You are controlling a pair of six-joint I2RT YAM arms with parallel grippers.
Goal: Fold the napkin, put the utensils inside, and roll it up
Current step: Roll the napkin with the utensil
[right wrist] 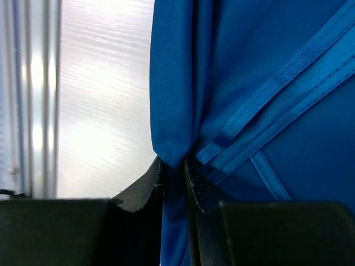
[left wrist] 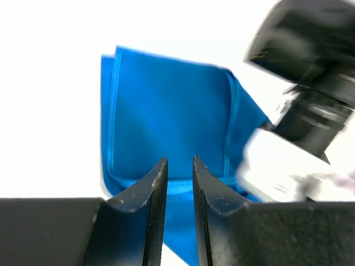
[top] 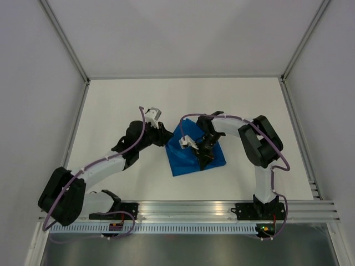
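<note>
The left arm (top: 102,162) and right arm (top: 259,143) pair white links with bulky black joint housings — purple cables (top: 143,121) run along each. The left end effector (left wrist: 179,163) has matte black, tapered fingers (left wrist: 152,194).

White table (top: 138,100) boxed by pale walls (top: 183,33), apparently under even light
</note>
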